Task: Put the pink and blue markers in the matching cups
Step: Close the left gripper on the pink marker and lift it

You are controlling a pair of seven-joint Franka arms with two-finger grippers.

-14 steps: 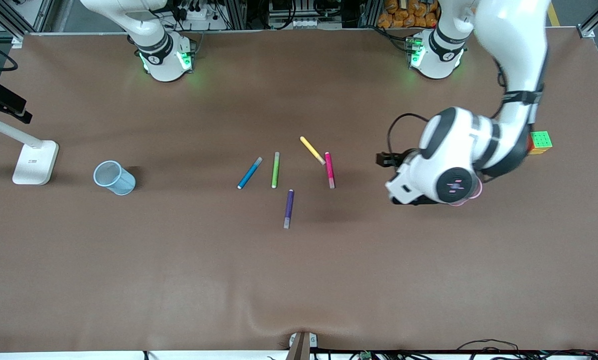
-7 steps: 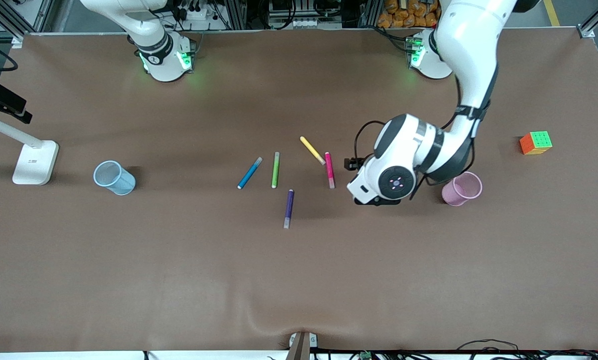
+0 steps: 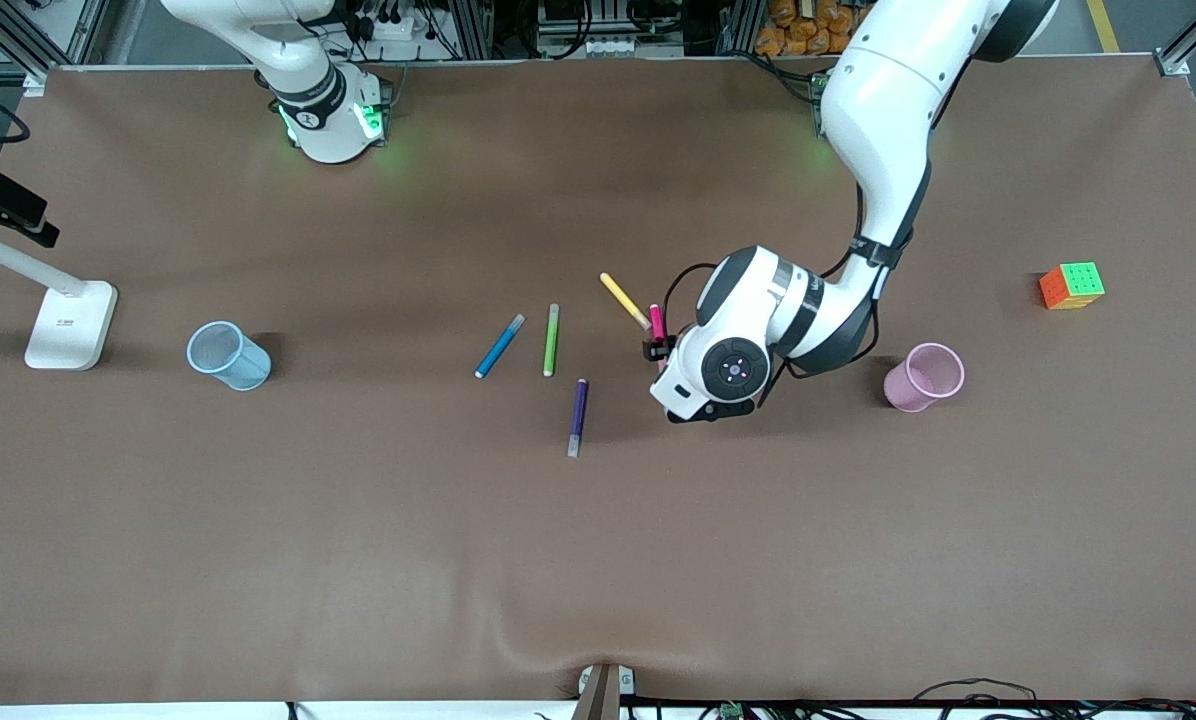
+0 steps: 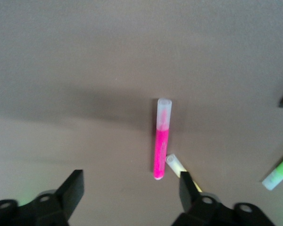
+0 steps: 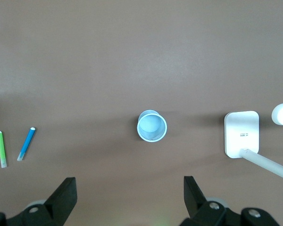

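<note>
The slim magenta-pink marker with a pale grey end [image 4: 161, 139] lies flat on the brown worktop [image 3: 358, 550], about midway between its two short edges, with the left gripper [image 4: 127, 188] spread wide above it. The tip of a yellow marker [image 4: 175, 165] touches or nearly touches the pink marker's coloured end, so that pen could be caught or dragged along if the fingers close low near that end; it is judged safer for the barrel to be gripped nearer its pale end. A pen so thin could also be pinched off-centre and tilt in the grasp.

The pale pink mesh-walled cup [image 3: 923, 376] stands toward the left arm's short edge. The bright blue marker with a grey end [image 3: 499, 346] lies toward the right arm's side of the pen cluster, and the light blue mesh-walled cup [image 5: 152, 125] is seen straight below the right gripper [image 5: 130, 193], which hangs wide open over it; that arm waits.

Counted: two cups; five pens, one each of pink, blue, yellow, green [image 3: 551, 340] and purple [image 3: 578, 416]; one multicoloured puzzle cube [image 3: 1071, 285]; one white lamp base [image 3: 70, 324].
</note>
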